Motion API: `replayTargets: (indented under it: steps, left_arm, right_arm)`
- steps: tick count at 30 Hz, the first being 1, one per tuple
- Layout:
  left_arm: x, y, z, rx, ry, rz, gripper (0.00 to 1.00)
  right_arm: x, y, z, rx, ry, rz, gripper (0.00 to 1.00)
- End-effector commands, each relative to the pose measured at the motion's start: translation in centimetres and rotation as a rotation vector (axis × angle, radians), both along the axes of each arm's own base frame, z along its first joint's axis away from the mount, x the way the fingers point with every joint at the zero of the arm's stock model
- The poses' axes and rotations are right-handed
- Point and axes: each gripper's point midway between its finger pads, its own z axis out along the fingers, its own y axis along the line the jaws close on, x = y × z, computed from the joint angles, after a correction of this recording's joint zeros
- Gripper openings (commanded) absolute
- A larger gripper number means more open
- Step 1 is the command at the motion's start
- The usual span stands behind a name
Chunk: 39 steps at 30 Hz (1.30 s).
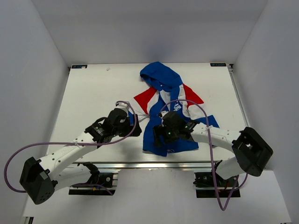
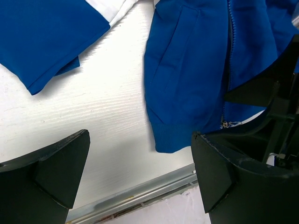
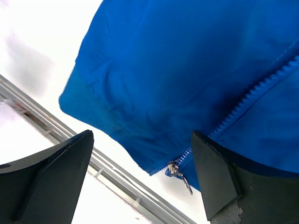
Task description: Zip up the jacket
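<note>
Small blue jacket with white and red panels, spread flat on the white table, hood at the far end from both sets of jaws, hem nearest them. Right jaws spread wide and empty, poised over the hem, with the silver zipper pull between them and slightly below, dangling at the hem's edge. Zipper teeth running away from there up the front. Left jaws likewise released, holding nothing, over bare table, with the hem's corner just ahead between them and a sleeve cuff off to their left side. Slider apparently at the very bottom, so zipping judged barely begun. Risks from here: closing on loose cloth instead of the tiny pull; dragging the whole soft jacket along with an unpinned hem; snagging fabric in the teeth if pulled at an angle.
</note>
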Motion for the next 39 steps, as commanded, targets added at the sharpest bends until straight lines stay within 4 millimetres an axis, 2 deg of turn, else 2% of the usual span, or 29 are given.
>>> replayTargets:
  steps: [1,3,6,7,10,12,15,18,23,27,28,33,39]
  left_arm:
    - [-0.1,0.3,-0.5,0.001,0.003,0.012,0.98]
    - [-0.1,0.2,-0.6,-0.007,0.005,0.012,0.98]
    - [-0.2,-0.2,-0.4,-0.025,0.004,-0.005,0.98]
    - [-0.1,-0.5,-0.3,-0.032,0.002,-0.011,0.98]
    - [-0.1,-0.7,-0.3,-0.036,0.001,-0.026,0.98]
    - [-0.1,-0.9,-0.4,-0.039,0.002,-0.034,0.98]
    - [-0.3,-1.0,-0.5,-0.047,0.003,-0.045,0.98]
    - [-0.4,-1.4,-0.4,-0.066,0.000,-0.063,0.98]
    - [-0.7,-1.7,-0.2,-0.089,-0.002,-0.079,0.98]
    - [-1.0,-1.6,-0.4,-0.103,-0.005,-0.080,0.98]
    - [-1.1,-1.5,-0.5,-0.104,-0.004,-0.078,0.98]
    - [-1.5,-1.2,-0.5,-0.115,-0.011,-0.076,0.98]
    - [-1.5,-1.2,-0.3,-0.116,-0.016,-0.078,0.98]
  right_arm:
    - [1.0,1.0,0.9,0.001,-0.043,-0.018,0.89]
    - [0.9,0.6,0.9,-0.024,-0.051,-0.033,0.89]
    - [0.8,-0.4,2.0,-0.037,-0.080,-0.080,0.89]
    - [0.8,-0.7,3.0,-0.014,-0.096,-0.096,0.89]
    - [-0.2,-3.5,2.9,-0.045,-0.071,-0.224,0.89]
    - [-0.7,-4.7,3.3,-0.037,-0.068,-0.280,0.89]
    - [-1.7,-7.1,2.1,-0.100,-0.020,-0.392,0.89]
    - [-2.2,-8.4,0.9,-0.154,0.012,-0.458,0.89]
    - [-2.2,-7.9,-0.1,-0.193,0.040,-0.485,0.82]
    - [-2.0,-6.9,-1.0,-0.240,0.058,-0.503,0.77]
    - [-1.7,-6.4,-0.7,-0.235,0.053,-0.504,0.76]
    - [-1.6,-7.1,-1.5,-0.338,0.053,-0.551,0.76]
    - [-1.6,-7.0,-1.9,-0.361,0.059,-0.559,0.76]
